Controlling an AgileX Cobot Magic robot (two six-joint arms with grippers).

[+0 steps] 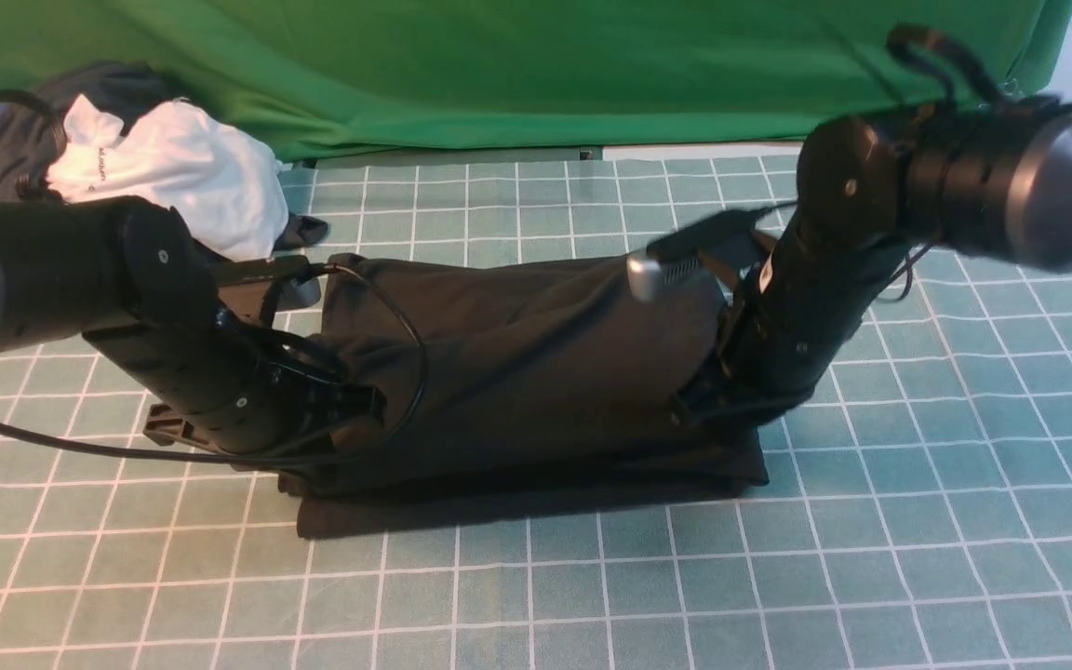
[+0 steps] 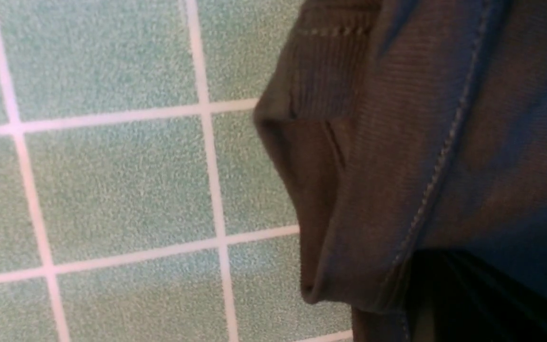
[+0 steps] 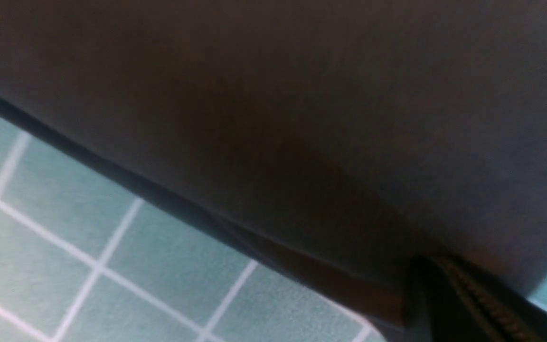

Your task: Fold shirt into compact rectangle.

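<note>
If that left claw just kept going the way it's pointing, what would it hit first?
Most likely the shirt itself: the left gripper points mostly down at the black cloth. Beyond that, depth is unclear.

Gridded teal mat (image 1: pixel 871 521) under black shirt (image 1: pixel 517 372)

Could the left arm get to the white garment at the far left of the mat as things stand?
Probably not right now. The left gripper is shut on nothing, low at the black shirt. The white garment lies apart, behind the left arm; the gripper would have to move over there and open first.
</note>
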